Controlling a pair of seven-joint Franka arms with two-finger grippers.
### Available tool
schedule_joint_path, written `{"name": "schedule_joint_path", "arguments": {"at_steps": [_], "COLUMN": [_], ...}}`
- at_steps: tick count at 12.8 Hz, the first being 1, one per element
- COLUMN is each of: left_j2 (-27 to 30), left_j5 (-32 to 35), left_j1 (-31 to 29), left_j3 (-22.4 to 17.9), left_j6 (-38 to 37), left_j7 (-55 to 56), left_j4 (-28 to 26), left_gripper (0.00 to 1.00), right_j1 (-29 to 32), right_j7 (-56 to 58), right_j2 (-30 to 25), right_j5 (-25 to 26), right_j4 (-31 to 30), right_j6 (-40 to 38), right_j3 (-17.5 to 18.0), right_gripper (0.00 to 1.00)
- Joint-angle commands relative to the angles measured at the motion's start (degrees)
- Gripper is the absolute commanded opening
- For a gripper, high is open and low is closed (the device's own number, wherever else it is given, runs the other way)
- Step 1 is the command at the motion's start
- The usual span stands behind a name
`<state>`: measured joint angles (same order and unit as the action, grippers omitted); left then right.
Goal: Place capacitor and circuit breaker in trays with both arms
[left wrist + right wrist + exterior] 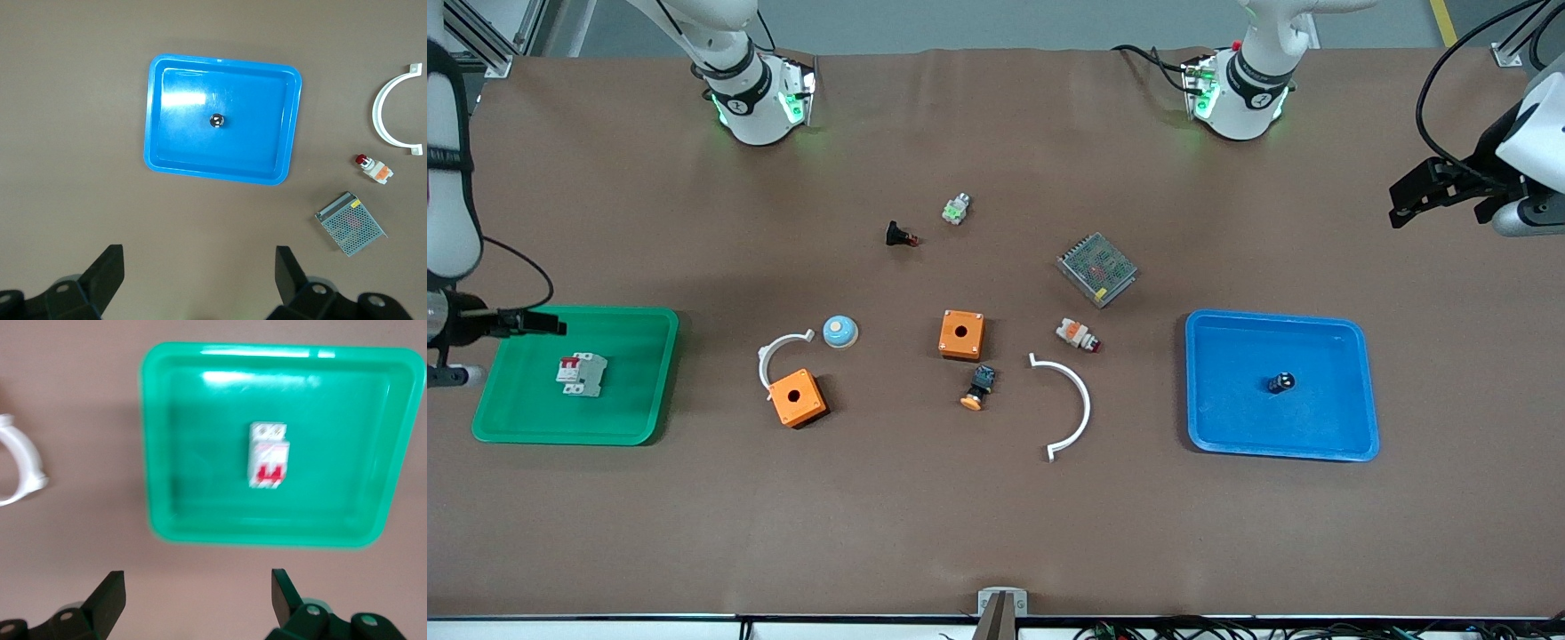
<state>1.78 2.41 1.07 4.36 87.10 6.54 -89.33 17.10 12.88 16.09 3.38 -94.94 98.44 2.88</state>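
Observation:
The capacitor [1282, 383], a tiny black cylinder, stands in the blue tray [1352, 440] toward the left arm's end; the left wrist view shows it [217, 121] mid-tray [155, 140]. The circuit breaker [583, 373], white-grey with red levers, lies in the green tray [640, 400] toward the right arm's end, and also shows in the right wrist view [269, 455], inside the tray [157, 453]. My left gripper [1440, 191] [198, 257] hangs open and empty over bare table off the blue tray. My right gripper [516, 326] [198, 581] hangs open and empty by the green tray's edge.
Between the trays lie two orange boxes [961, 334] [798, 397], two white curved clips [1069, 407] [781, 351], a blue-white dome [840, 332], a black push-button with orange cap [978, 388], a white-orange part [1077, 335], a metal mesh box [1096, 268] and two small parts [901, 236] [956, 209].

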Motion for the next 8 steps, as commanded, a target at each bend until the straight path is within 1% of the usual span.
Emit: {"name": "schedule_joint_path", "arguments": {"at_steps": [1,2,3,6,7,8], "left_j2": [0.2,0.2,0.2,0.2,0.2,0.2], "left_j5": [-0.4,-0.3,-0.3,-0.3,-0.3,-0.3], "left_j1": [0.3,0.2,0.2,0.2,0.2,0.2], "left_j3": [-0.4,-0.4,-0.5,-0.5,-0.4,-0.5], "left_j6": [0.1,0.1,0.1,0.1,0.1,0.1], "left_j7": [-1.2,-1.2,-1.2,-1.2,-1.2,-1.2], "left_j4": [-0.8,-0.8,-0.7,-0.7,-0.7,-0.7], "left_gripper": [1.0,1.0,1.0,1.0,1.0,1.0], "right_j1": [-5.0,-5.8,-5.9,-6.6,-7.9,-10.1], "right_j7": [-6.5,-6.8,-6.7,-7.0,-8.7,-13.2], "right_j2": [-10.8,-13.8,-16.8,-22.3,-23.5,-24.1], "right_j5": [0.1,-0.6,-2.5,-5.7,-7.0,-7.3], "right_j4": [-2.3,-2.3,-2.2,-2.2,-2.4,-2.4], "right_j6": [-8.1,-10.4,-12.7,-17.9,-19.4,-20.5], "right_j3": [0.0,-0.1,-0.1,0.2,0.3,0.6], "right_gripper": [0.97,0.98,0.98,0.99,0.99,0.99]}}
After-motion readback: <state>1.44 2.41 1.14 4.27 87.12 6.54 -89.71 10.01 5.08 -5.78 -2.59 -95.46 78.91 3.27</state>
